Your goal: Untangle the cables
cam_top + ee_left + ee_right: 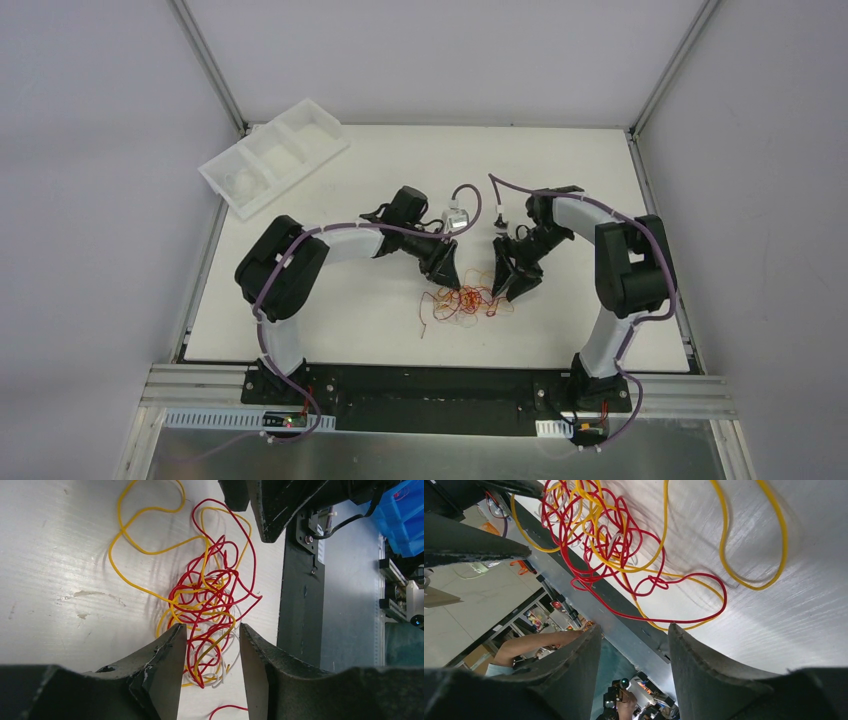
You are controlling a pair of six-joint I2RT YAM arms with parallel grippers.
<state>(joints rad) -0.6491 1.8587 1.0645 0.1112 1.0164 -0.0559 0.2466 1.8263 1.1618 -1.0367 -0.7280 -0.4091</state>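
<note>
The left gripper point(212, 630) stands partly open, tips down at the desk point(400, 150), and its two fingers point(165, 655) straddle the near part of the cables point(210, 590): red and yellow strands lie in the gap, but the jaws are not pressed on them. The right gripper point(634, 630) is also partly open with nothing between its fingers; a long red loop lies just beyond its tips. Seen from above, both grippers face each other across the tangle, the left one at its left side and the right one at its right. The cables form a small curly knot of red, orange and yellow near the middle of the desk's near edge. A white compartment tray point(300, 135) sits at the far left corner.
</note>
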